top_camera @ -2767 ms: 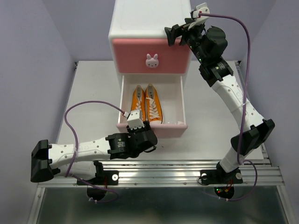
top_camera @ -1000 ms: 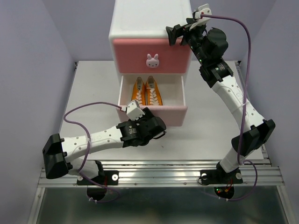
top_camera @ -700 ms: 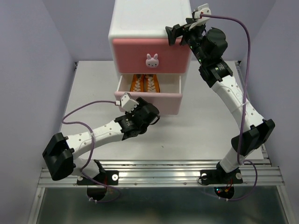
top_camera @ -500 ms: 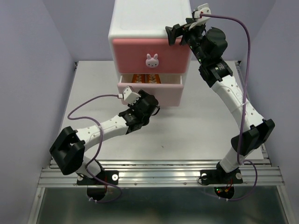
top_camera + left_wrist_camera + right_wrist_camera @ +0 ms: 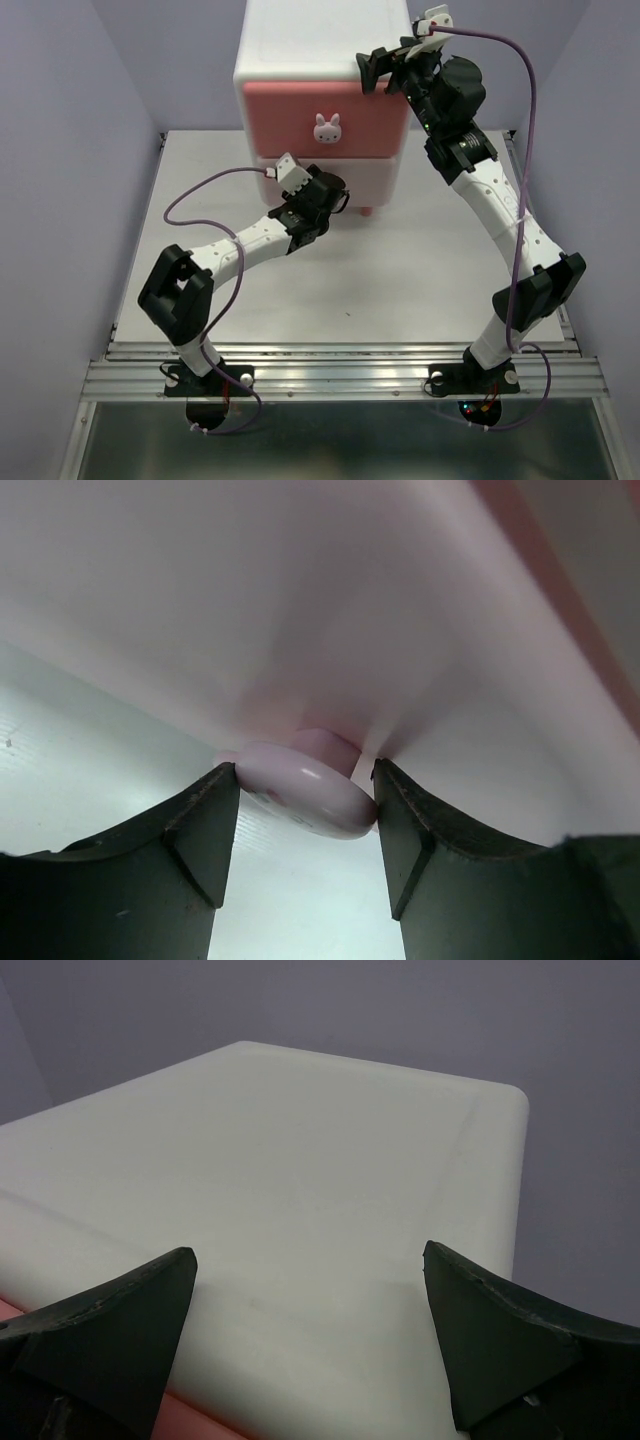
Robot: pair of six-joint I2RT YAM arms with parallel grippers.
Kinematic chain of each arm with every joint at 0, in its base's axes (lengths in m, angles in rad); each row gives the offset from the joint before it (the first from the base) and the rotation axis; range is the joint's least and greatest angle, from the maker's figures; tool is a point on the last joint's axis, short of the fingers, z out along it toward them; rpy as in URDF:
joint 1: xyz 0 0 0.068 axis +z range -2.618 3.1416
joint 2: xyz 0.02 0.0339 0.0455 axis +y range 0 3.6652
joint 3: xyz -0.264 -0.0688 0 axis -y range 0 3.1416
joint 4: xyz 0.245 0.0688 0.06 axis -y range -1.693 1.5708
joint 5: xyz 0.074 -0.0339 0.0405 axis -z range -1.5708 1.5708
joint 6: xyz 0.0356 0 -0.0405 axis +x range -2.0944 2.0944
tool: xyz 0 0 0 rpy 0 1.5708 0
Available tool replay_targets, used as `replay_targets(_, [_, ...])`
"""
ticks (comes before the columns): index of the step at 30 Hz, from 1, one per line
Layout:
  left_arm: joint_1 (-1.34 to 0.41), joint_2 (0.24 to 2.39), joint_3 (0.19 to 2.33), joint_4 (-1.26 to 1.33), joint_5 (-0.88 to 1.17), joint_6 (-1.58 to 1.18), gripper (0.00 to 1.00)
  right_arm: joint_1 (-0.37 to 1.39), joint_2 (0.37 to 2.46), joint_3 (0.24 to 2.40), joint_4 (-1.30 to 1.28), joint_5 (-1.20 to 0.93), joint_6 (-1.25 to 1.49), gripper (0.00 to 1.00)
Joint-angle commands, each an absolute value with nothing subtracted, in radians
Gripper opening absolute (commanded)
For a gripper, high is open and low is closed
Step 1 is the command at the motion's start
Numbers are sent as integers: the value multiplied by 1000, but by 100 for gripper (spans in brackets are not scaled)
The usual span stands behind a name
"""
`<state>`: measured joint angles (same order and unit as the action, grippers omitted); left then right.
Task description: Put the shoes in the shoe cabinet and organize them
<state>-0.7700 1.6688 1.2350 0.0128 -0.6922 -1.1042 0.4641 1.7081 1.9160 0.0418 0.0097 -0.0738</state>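
The white shoe cabinet point(image 5: 318, 45) stands at the back of the table. Its darker pink upper drawer point(image 5: 290, 122) with a bunny knob point(image 5: 326, 128) is closed. The paler lower drawer point(image 5: 378, 185) is pushed in flush. My left gripper point(image 5: 336, 196) is shut on the lower drawer's knob point(image 5: 300, 792), with a finger point(image 5: 195, 830) on each side of it. My right gripper point(image 5: 386, 66) is open and empty above the cabinet's top right corner, and the cabinet top point(image 5: 300, 1150) fills the right wrist view. No shoes show; they are hidden.
The grey table point(image 5: 430, 270) lies in front of the cabinet. A pink cabinet foot point(image 5: 362, 212) shows under the lower drawer. Purple walls close in at left, right and behind. A metal rail point(image 5: 340, 375) runs along the near edge.
My left gripper has pushed the lower drawer from wide open to fully in, hiding the orange pair. The left arm has stretched toward the cabinet. The right arm has stayed put.
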Motion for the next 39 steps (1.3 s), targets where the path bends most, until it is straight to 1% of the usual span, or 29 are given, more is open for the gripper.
replay_targets(1, [-655, 1656, 1301, 157, -741, -1005, 58, 472, 1821, 1841, -313, -18, 43, 100])
replay_targets(2, [-657, 1631, 1292, 141, -724, -1005, 61, 472, 1821, 1848, -311, -17, 48, 100])
replay_targets(4, [-664, 1534, 1215, 109, -680, -986, 72, 472, 1824, 1876, -302, -5, 67, 100])
replay_targets(6, [-676, 1461, 1184, 71, -670, -948, 85, 472, 1830, 1902, -293, -5, 84, 100])
replay_targets(7, [-680, 1425, 1174, 49, -666, -930, 98, 472, 1836, 1937, -285, 24, 92, 100])
replay_targets(8, [-681, 1351, 1158, 4, -654, -892, 99, 472, 1850, 1959, -282, 35, 103, 100])
replay_targets(10, [-681, 1277, 1161, -73, -644, -859, 99, 472, 1865, 2006, -275, 52, 112, 100])
replay_targets(11, [-681, 1211, 1169, -151, -631, -842, 99, 472, 1873, 2060, -265, 60, 115, 100])
replay_targets(13, [-681, 1152, 1210, -240, -621, -802, 99, 472, 1900, 2123, -252, 104, 123, 100])
replay_targets(14, [-673, 1106, 1253, -346, -609, -798, 99, 472, 1911, 2200, -244, 123, 126, 100])
replay_targets(15, [-667, 1086, 1279, -403, -609, -796, 99, 472, 1934, 2242, -244, 164, 132, 100])
replay_targets(16, [-660, 1069, 1305, -523, -611, -828, 99, 472, 1945, 2285, -244, 191, 132, 100])
replay_targets(17, [-623, 1043, 1349, -566, -598, -834, 99, 472, 1954, 2352, -242, 249, 149, 100])
replay_targets(19, [-572, 1028, 1388, -619, -552, -802, 99, 462, 1960, 2396, -245, 293, 184, 100])
replay_targets(22, [-450, 1058, 1486, -754, -500, -785, 99, 362, 1931, 2414, -294, 288, 360, 100])
replay_targets(23, [-369, 1089, 1535, -805, -467, -764, 99, 310, 1909, 2416, -355, 293, 408, 100])
replay_targets(24, [-333, 1104, 1558, -811, -441, -743, 99, 293, 1895, 2413, -385, 308, 408, 100])
replay_targets(27, [-249, 1149, 1611, -796, -350, -698, 99, 230, 1810, 2344, -452, 356, 367, 100])
replay_targets(28, [-191, 1158, 1618, -792, -327, -699, 99, 207, 1792, 2315, -504, 359, 382, 100])
replay_targets(30, [-134, 1173, 1617, -772, -233, -690, 99, 167, 1722, 2264, -531, 360, 376, 100])
replay_targets(31, [-92, 1183, 1609, -759, -191, -689, 99, 167, 1698, 2191, -541, 376, 350, 100])
replay_targets(33, [-51, 1192, 1582, -770, -161, -704, 99, 158, 1658, 2125, -580, 411, 322, 100])
replay_targets(35, [-8, 1198, 1557, -776, -120, -721, 99, 158, 1612, 2065, -658, 396, 340, 100])
replay_targets(38, [23, 1180, 1542, -753, -129, -709, 99, 158, 1501, 1808, -658, 324, 435, 100])
replay_targets(39, [26, 1175, 1542, -747, -138, -700, 99, 158, 1473, 1807, -660, 324, 436, 100])
